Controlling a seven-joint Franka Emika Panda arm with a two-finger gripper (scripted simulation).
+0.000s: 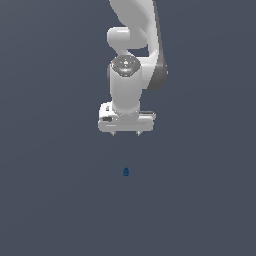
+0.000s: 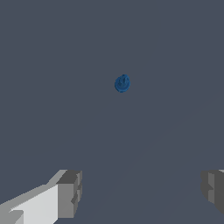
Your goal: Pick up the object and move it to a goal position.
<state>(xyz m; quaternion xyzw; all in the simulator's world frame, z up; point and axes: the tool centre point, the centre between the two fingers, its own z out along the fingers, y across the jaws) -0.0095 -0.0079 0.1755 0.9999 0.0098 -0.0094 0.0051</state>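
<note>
Exterior view, left to right: only the white Panda arm point(image 1: 135, 45) sits mid-frame against a flat grey-blue ground point(image 1: 50, 200), wrist pointing straight down, gripper point(image 1: 126, 133) at the bottom of it. Two short fingertips point(image 1: 114, 133) poke out under the hand body, set wide apart, nothing between them: jaws spread, holding nothing. The object point(image 1: 126, 172), a tiny dark-blue lumpy blob, lies on the ground below the fingertips, roughly centred under the gap between them, clearly apart from both, no contact. It is far smaller than the hand. Wrist view, left to right: one grey finger pad point(image 2: 70, 194) on its white mount at one edge of frame, the dark-blue object point(image 2: 122, 83) out ahead of the fingers and somewhat closer to the centre line than to either pad, then the second pad point(image 2: 213, 186) partly cut off at the other edge. Wide empty gap between the pads point(image 2: 140, 192) confirms open jaws. Object sits past the fingertips, not between them; rounded, with a small ridge on top.
</note>
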